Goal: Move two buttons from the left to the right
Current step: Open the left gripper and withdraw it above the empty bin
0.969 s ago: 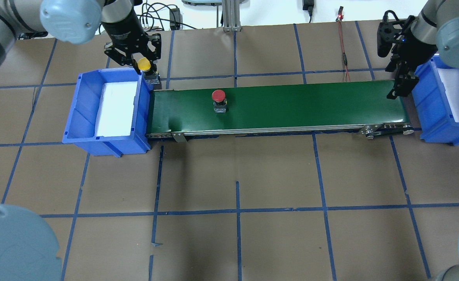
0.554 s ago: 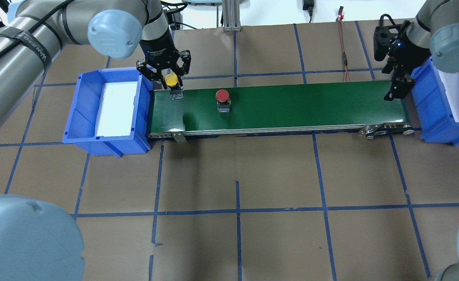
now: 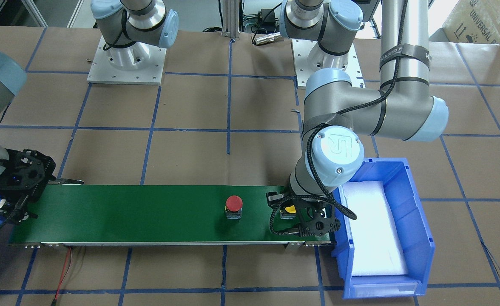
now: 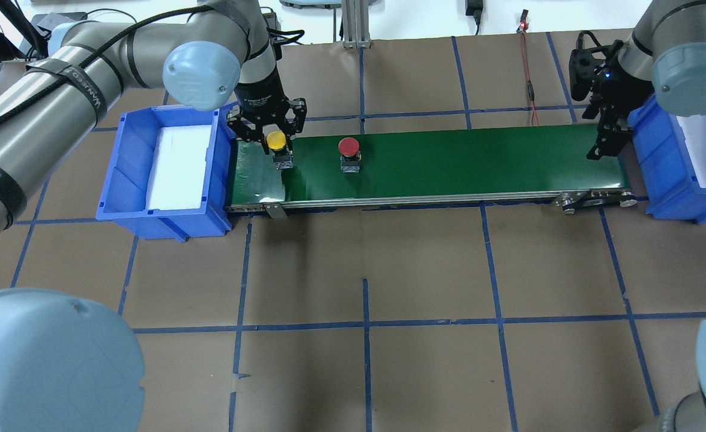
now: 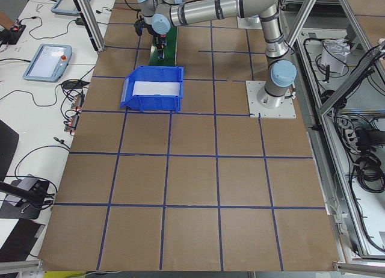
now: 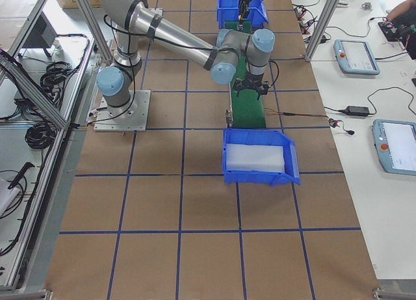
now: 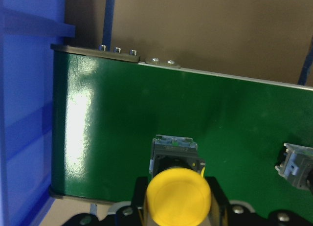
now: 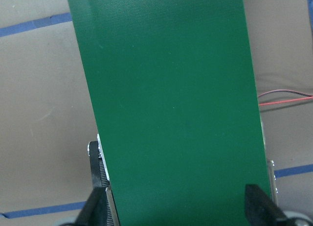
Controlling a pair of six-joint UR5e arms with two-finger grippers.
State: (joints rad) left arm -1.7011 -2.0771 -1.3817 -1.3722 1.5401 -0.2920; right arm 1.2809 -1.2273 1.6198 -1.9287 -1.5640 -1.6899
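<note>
My left gripper is shut on the yellow button and holds it upright over the left end of the green conveyor belt. I cannot tell whether its base touches the belt. The wrist view shows the yellow cap between the fingers, with the black-and-silver base below it. The red button stands upright on the belt, a little to the right of the yellow one; it also shows in the front view. My right gripper is open and empty over the belt's right end, its fingers spread wide.
A blue bin lined with white foam stands against the belt's left end. A second blue bin stands at the right end, next to the right gripper. A red wire lies behind the belt. Brown paper with blue tape lines covers the table.
My left gripper has carried the yellow button from the left bin's far corner to over the belt's left end. The red button has moved slightly to the right along the belt.
</note>
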